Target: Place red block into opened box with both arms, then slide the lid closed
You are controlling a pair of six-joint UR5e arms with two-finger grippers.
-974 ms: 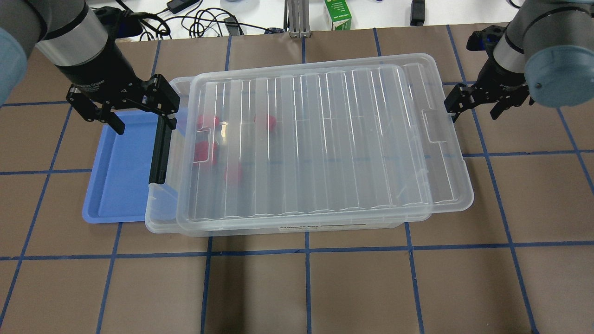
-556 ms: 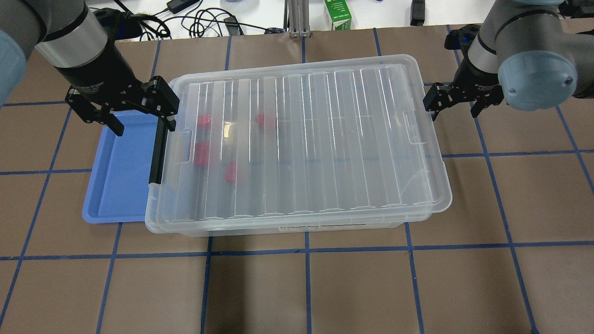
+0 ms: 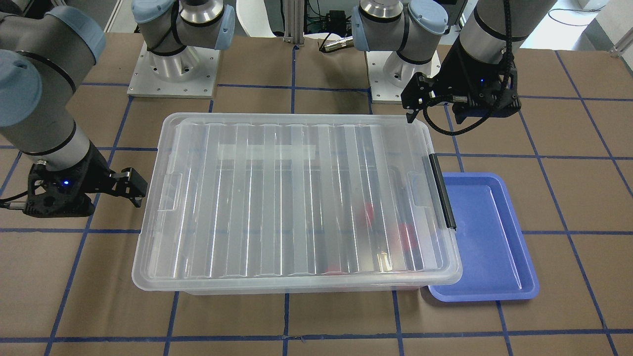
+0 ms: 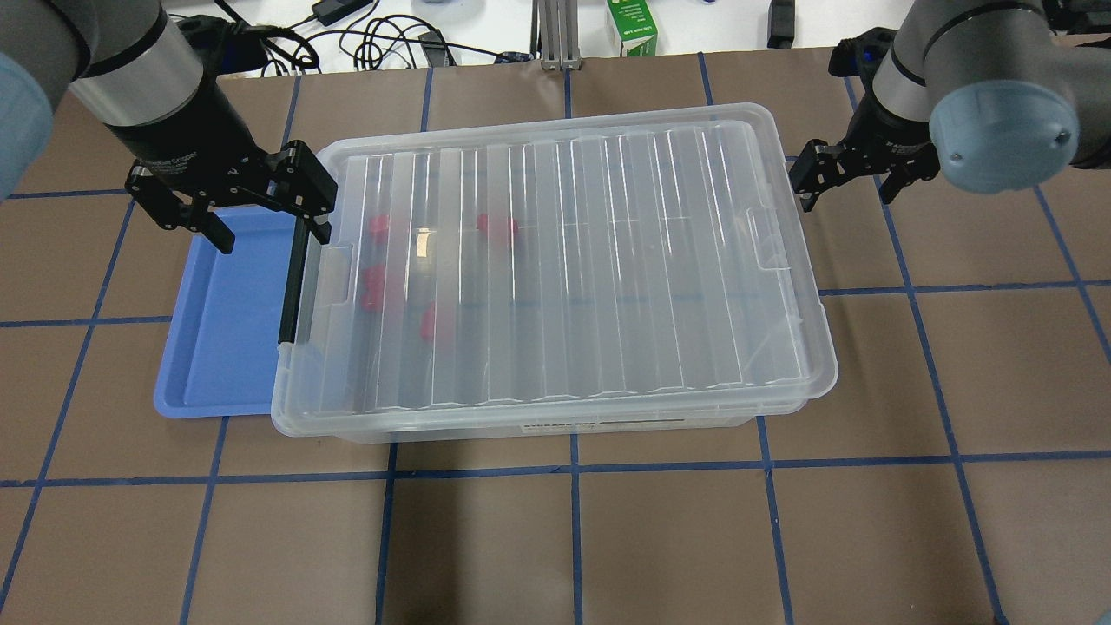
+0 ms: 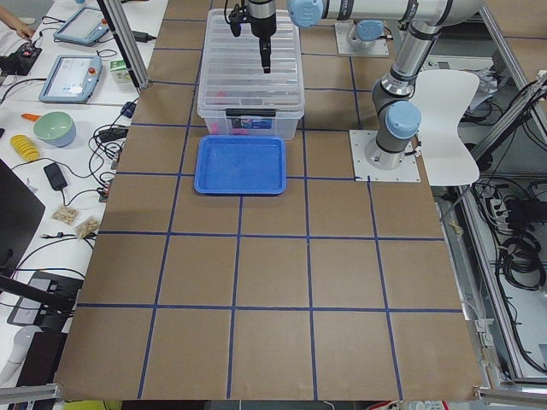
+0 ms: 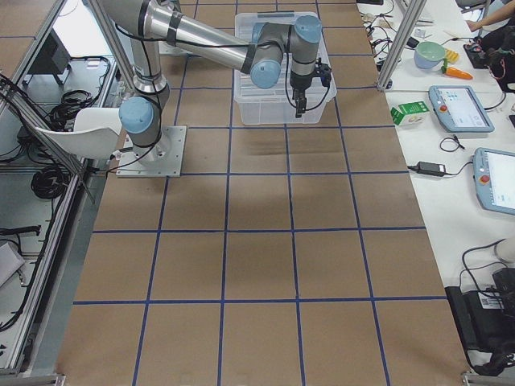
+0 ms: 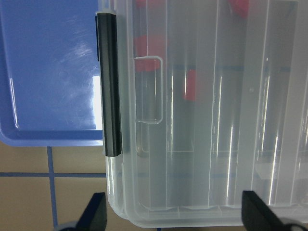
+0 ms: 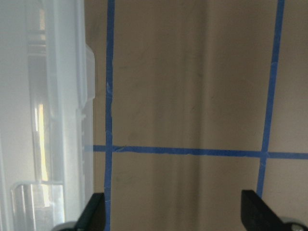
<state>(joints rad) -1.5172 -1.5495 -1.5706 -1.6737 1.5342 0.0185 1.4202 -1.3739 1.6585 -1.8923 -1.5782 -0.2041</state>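
**Lid [image 4: 555, 260] lies across the box [image 4: 538, 427]; both pincers apart and empty**

Thin, light and slick by the look of it, stiffened by ribs yet likely to flex; better pushed at a short edge or hooked at a notch than pressed mid-panel; it covers the box nearly edge to edge, red pieces [image 4: 496, 226] dim beneath, the task's block not tellable among them. Left pincer [image 4: 269, 234], fingers wide apart, hangs over the corner by the clip bar [image 4: 293, 286], gripping nothing; right pincer [image 4: 849, 198], likewise wide, holds nothing, the lid's short edge just beside one finger, bare desk [image 4: 955, 391] below.
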